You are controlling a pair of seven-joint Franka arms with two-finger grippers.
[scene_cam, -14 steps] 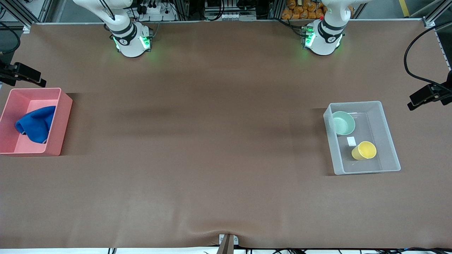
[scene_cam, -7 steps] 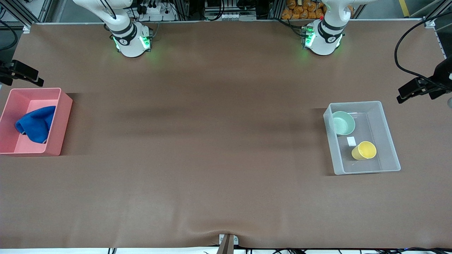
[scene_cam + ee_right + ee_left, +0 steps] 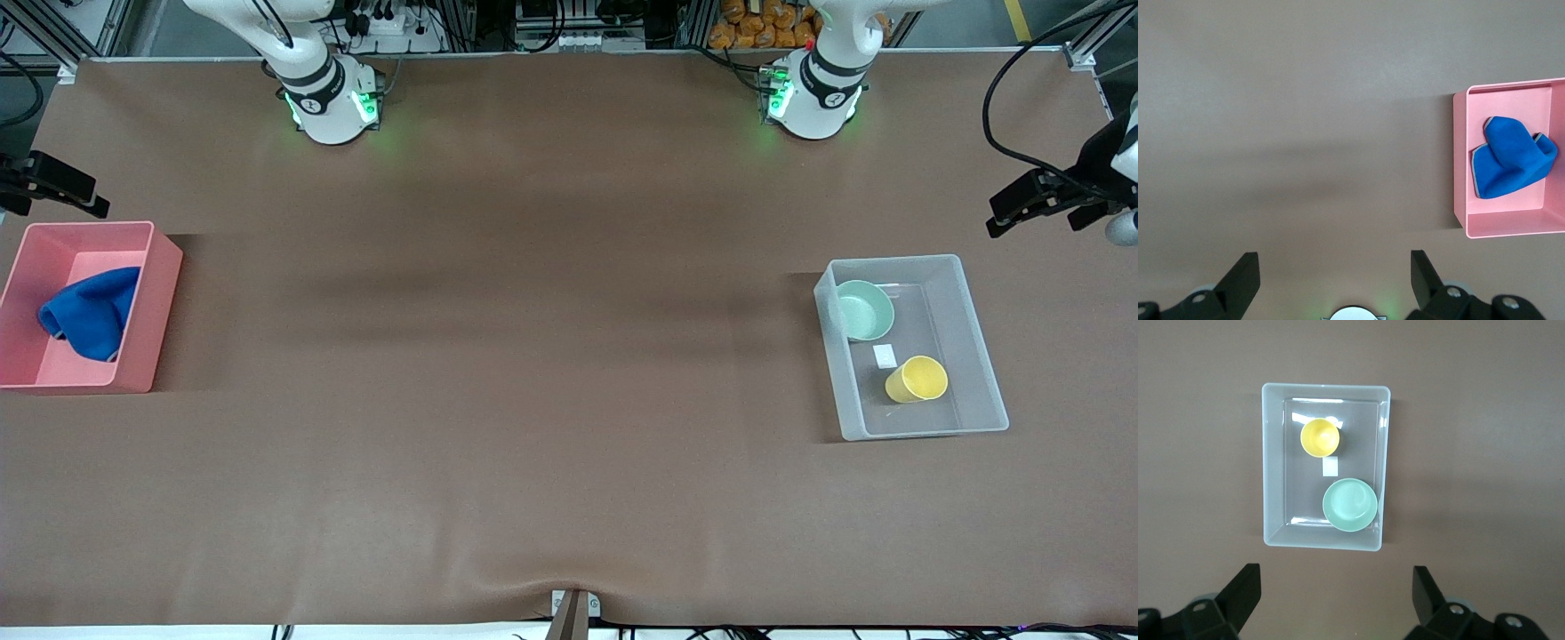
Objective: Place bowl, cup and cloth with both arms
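The mint-green bowl (image 3: 864,309) and the yellow cup (image 3: 916,380) sit apart in a clear plastic bin (image 3: 978,338) at the left arm's end of the table. The cup is nearer to the front camera. The left wrist view shows the bowl (image 3: 1350,505), the cup (image 3: 1319,437) and the bin (image 3: 1271,453) from above. The blue cloth (image 3: 89,313) lies crumpled in a pink bin (image 3: 151,302) at the right arm's end, and also shows in the right wrist view (image 3: 1511,157). My left gripper (image 3: 1022,206) (image 3: 1336,590) is open and empty, high over bare table beside the clear bin. My right gripper (image 3: 53,187) (image 3: 1335,270) is open and empty, high over bare table beside the pink bin (image 3: 1459,160).
A small white label (image 3: 885,356) lies in the clear bin between the bowl and the cup. The brown table cover (image 3: 533,356) stretches wide between the two bins. The arms' green-lit bases (image 3: 333,107) (image 3: 809,98) stand along the table's edge farthest from the front camera.
My left gripper has drifted away from the clear bin toward the bases' edge. My right gripper shifted slightly the same way, then stopped. Bowl, cup and cloth have not moved.
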